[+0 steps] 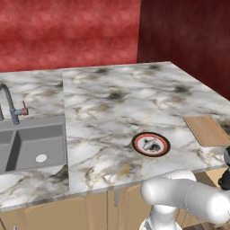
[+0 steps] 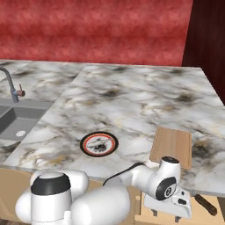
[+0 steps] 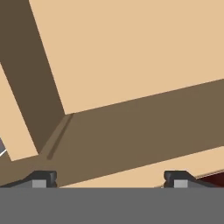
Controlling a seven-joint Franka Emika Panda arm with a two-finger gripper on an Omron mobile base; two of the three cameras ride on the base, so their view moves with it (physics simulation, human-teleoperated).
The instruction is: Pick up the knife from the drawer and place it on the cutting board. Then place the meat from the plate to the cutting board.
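Observation:
The knife (image 2: 205,204), a slim dark-brown stick, lies in the open light tan drawer (image 2: 215,214) under the counter edge at the lower right. My gripper (image 2: 167,213) hangs down into that drawer, just left of the knife. In the hand view my gripper (image 3: 109,180) is open, its fingertips (image 3: 43,179) wide apart over the drawer floor (image 3: 131,52) with nothing between them. The cutting board (image 2: 172,146) (image 1: 207,130) lies bare on the counter above the drawer. The plate (image 2: 86,139) (image 1: 139,139) sits left of the board with the meat (image 2: 102,145) (image 1: 153,145) on it.
A sink (image 1: 31,143) with a faucet (image 1: 9,101) is set into the marble counter (image 1: 121,99) at the left. A red wall (image 2: 96,30) closes the back. The drawer's darker side walls (image 3: 39,87) stand close around the hand.

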